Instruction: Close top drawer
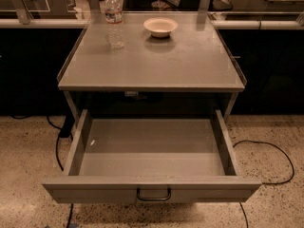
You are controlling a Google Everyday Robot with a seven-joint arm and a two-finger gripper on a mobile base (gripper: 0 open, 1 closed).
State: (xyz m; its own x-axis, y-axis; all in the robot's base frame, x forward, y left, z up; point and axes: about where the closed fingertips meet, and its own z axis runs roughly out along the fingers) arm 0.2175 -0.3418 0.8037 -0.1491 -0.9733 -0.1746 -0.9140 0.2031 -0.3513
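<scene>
the top drawer (152, 144) stands wide open in the lower half of the camera view, drawn out toward 6 o'clock from under the table top (156, 63). its front panel (95, 192) runs long from 9 to 3 o'clock along the bottom edge, and the small dark loop handle (153, 194) sits at its centre, at 6 o'clock in the frame. the slide axis runs 6 to 12, so i judge the closing move to be a straight push on the panel toward 12 o'clock, square to its length and near the handle so the drawer does not skew on its runners.

the gripper is nowhere in the frame. it is released, but which way the drawer lies from it cannot be told.

the drawer is shallow grey sheet metal, matte, with thin upright side walls and a flat bare bottom carrying one tiny pale speck near the left wall. the table top is the same dull grey, with raised lips along its sides. at 12 o'clock on it stand a clear plastic water bottle (114, 20) and, to its right and apart from it, a pale round bowl (160, 26). a black cable (280, 161) loops over the speckled floor (28, 148) at 3 o'clock.
</scene>
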